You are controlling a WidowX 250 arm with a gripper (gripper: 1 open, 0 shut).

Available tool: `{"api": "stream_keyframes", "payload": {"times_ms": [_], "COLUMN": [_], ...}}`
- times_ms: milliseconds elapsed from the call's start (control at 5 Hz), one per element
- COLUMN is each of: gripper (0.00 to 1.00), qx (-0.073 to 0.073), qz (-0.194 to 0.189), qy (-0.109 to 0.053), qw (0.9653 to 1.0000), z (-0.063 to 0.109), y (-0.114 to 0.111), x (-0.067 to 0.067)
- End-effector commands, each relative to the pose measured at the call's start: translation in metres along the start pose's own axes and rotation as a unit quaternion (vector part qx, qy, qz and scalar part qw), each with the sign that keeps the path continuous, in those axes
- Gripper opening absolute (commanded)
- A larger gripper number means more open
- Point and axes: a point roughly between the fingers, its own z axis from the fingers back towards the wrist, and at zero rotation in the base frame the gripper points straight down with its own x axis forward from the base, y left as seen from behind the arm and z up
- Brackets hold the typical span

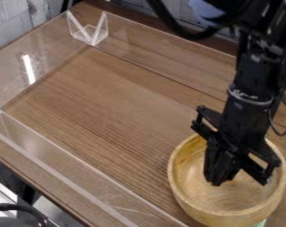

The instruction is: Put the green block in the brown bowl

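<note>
The brown bowl [186, 183], a large round wooden one with a thick rim, sits at the table's lower right corner. My gripper [224, 176] points steeply down into the bowl's hollow. Its dark fingers [217, 167] are pressed together, so it is shut. The tips hang above the bowl's inner floor, a little left of its middle. The green block is hidden. I see nothing pale green between the fingers or in the part of the bowl that shows. The black arm covers the bowl's far right side.
A wood-grain tabletop [110, 106] spreads to the left, bordered by a low clear plastic wall [51, 155]. A small clear stand [89, 29] sits at the far corner. Black cables [187, 40] hang behind the arm.
</note>
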Motion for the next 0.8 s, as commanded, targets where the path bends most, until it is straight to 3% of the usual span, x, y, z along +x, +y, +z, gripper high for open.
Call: {"api": "stream_keyframes", "payload": {"times_ms": [0, 600], "gripper": [0.00, 0.00], "qx": [0.000, -0.002], "qz": [0.006, 0.021], "qy": [-0.041, -0.060], "qw": [0.9992, 0.9980], "z": [0.024, 0.037], "y": [0.001, 0.003], "x": [0.003, 0.000]}}
